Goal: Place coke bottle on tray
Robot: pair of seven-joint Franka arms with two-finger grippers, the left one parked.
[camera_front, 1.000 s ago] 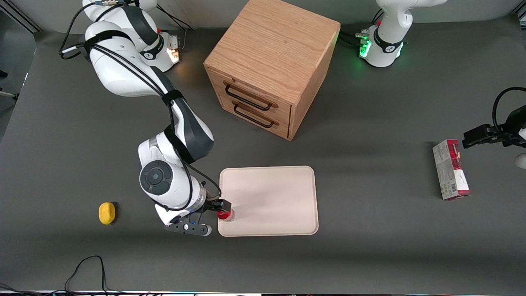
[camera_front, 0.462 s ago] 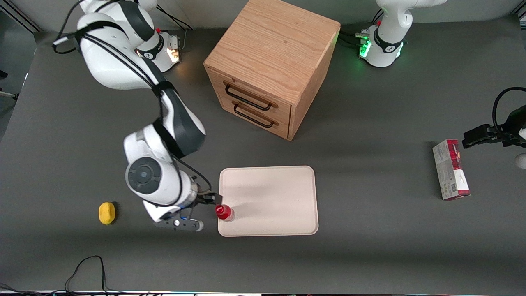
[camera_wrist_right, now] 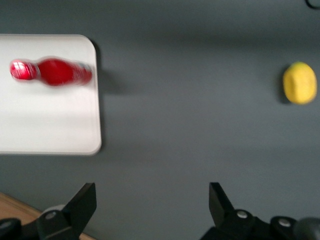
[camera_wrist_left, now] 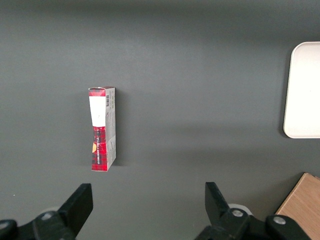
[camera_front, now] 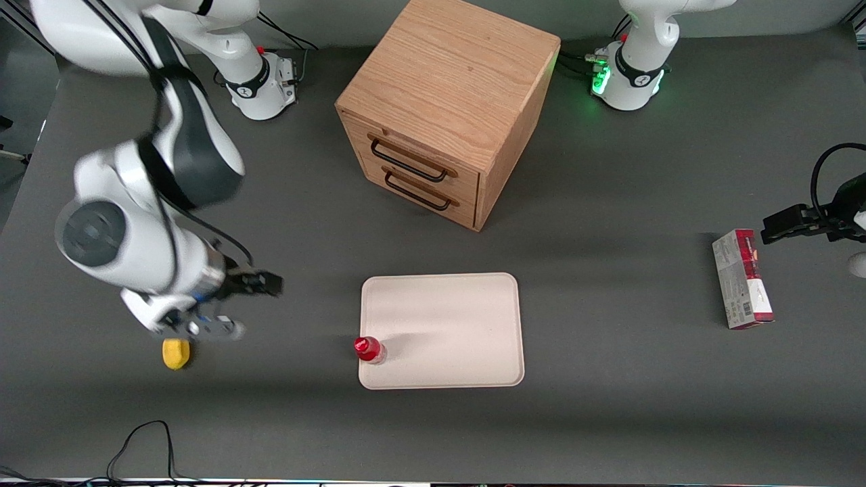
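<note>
The coke bottle (camera_front: 369,350) is now left standing upright on the tray (camera_front: 446,318), just inside the rim at the edge toward the working arm's end of the bench (camera_front: 609,406), near the corner closer to the front camera. A sec ago it was right by the open gripper (camera_front: 260,284) at that same spot; half a sec ago the open gripper was still just beside the cap. Now the gripper has been pulled well clear and raised, and hangs above bare bench approx. between the tray and the lemon (camera_front: 176,353). In the right wrist view the fingers (camera_wrist_right: 82,205) are seen spread apart w/ nothing between them, and bottle (camera_wrist_right: 52,71) and tray (camera_wrist_right: 60,125) are seen from above, well apart from the gripper (camera_wrist_right: 152,210).

Judged from this, the placing is done: bottle on tray, released, not tipped. Its base sits close to the rim, so it could be knocked off by a stray pass; otherwise nothing more is needed but parking the arm. The drawer cabinet (camera_front: 443,108) and carton (camera_front: 741,279) are untouched.
</note>
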